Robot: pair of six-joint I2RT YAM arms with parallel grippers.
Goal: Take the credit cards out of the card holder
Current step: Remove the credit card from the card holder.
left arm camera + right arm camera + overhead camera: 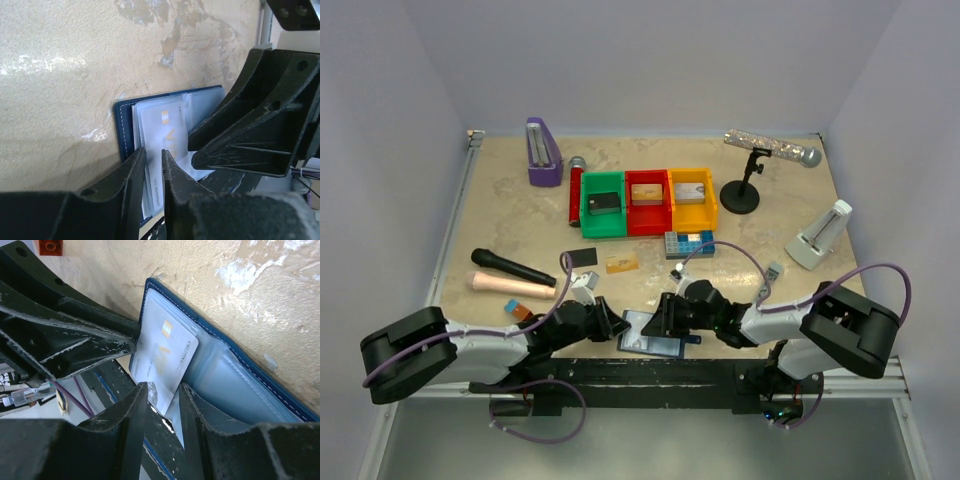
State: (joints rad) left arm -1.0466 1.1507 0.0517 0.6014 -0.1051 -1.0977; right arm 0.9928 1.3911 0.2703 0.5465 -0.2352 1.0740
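Card holder lies open at the near edge of the desk, navy cover down and pale pockets up, between the two arms. A silvery grey card with a gold chip sticks partway out of one pocket, tilted toward the desk edge.

The left end effector has its jaws only narrowly parted, with the edge of that card and pocket in the gap; I cannot tell whether they pinch it. The right end effector stands with its jaws shut to a small gap, the card's lower corner between them.

Further out on the desk lie a black card and a gold-tan card, just apart from each other. Beyond them sit a blue studded plate and a row of green, red and yellow bins.
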